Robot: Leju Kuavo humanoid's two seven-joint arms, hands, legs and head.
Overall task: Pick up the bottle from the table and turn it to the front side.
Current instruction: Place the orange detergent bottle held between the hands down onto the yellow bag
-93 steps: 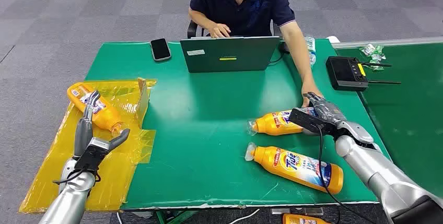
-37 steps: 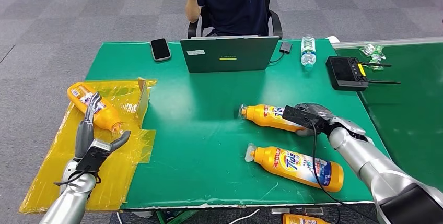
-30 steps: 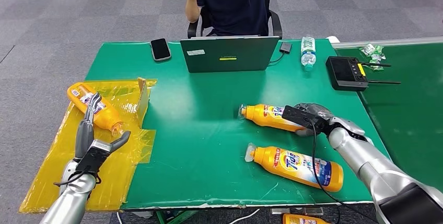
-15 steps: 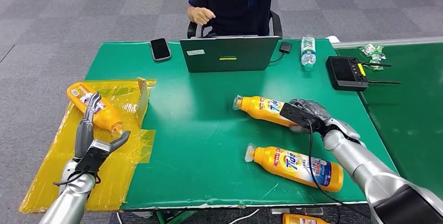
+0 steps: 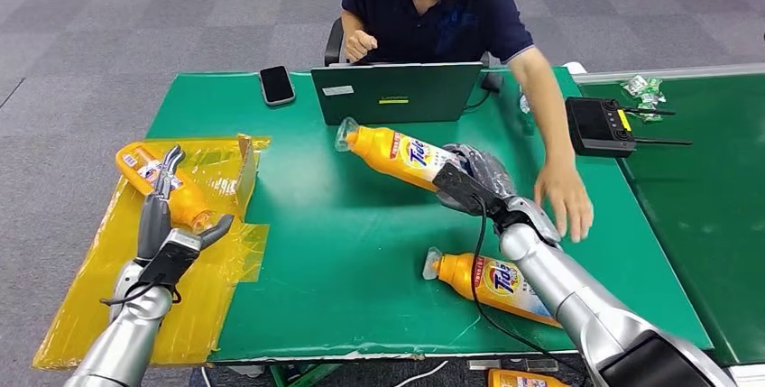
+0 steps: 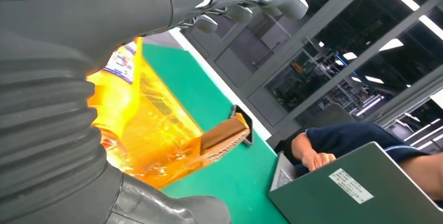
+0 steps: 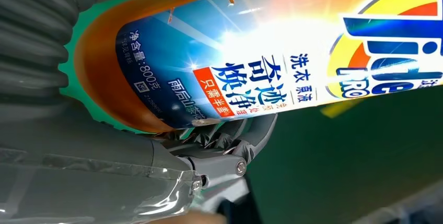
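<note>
Right hand: my right hand (image 5: 474, 179) grips the orange bottle (image 5: 397, 154) by its base end, fingers (image 7: 230, 135) clamped round the body, lifted off the green worktop (image 5: 343, 225) just in front of the laptop (image 5: 397, 92).
Bottle: tilted, cap (image 5: 345, 133) pointing up toward the laptop's left corner, label facing up; I judge it is raised so it can be turned to show its front.
Left hand: my left hand (image 5: 171, 225) hovers well left of the laptop, over the yellow sheet (image 5: 108, 288), fingers apart and holding nothing, probably kept clear of the turning.
Other bottles: one bottle on the sheet (image 5: 158, 179) beside my left hand; a second bottle (image 5: 492, 283) lies flat nearer me than the laptop.
Person: a person's hand (image 5: 566, 199) reaches over the worktop just right of my right hand.
Hidden: my arm covers the held bottle's base and part of the flat bottle; the wrist view crops the label.
</note>
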